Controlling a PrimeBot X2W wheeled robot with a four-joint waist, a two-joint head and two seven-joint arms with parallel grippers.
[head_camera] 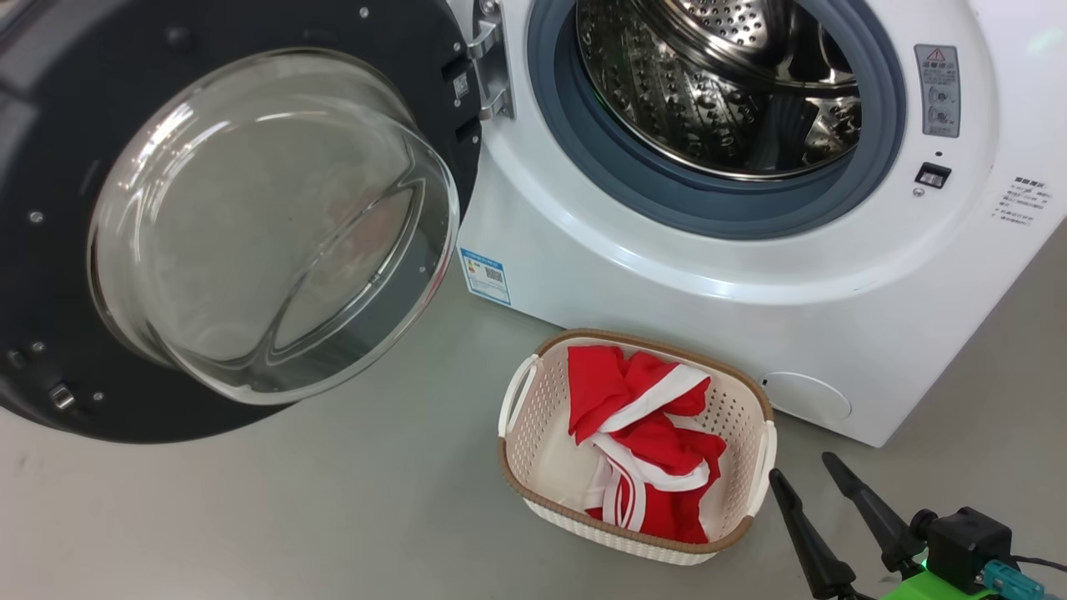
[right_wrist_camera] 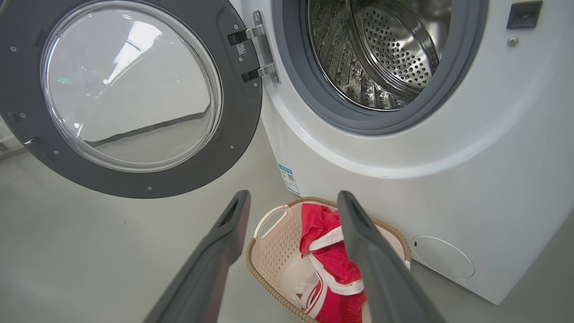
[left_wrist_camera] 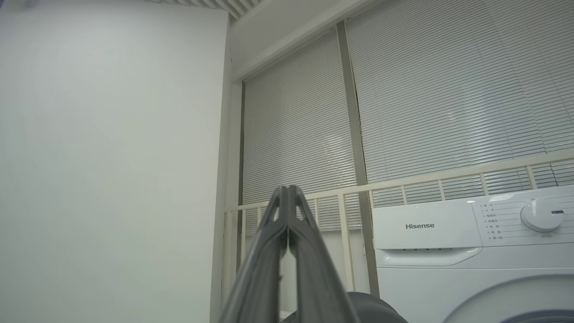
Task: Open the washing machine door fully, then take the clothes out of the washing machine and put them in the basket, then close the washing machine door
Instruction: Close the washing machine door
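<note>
The washing machine door [head_camera: 242,225] is standing wide open on the robot's left, with the clothes [head_camera: 646,442] lying in the basket [head_camera: 533,425], so the left gripper [left_wrist_camera: 287,188], fingers pressed together, is probably sitting nearer it than the spread-fingered right gripper [head_camera: 801,465], which is hovering beside the basket.

Closed left hand [left_wrist_camera: 288,190] before blinds [left_wrist_camera: 439,98], washing machine [left_wrist_camera: 471,260]

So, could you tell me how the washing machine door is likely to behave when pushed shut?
The washing machine door is probably rigid and should swing on its metal hinge rather than flex. Its bulging glass bowl looks smooth, so a push may slip there; the dark rim seems a safer push point.
</note>
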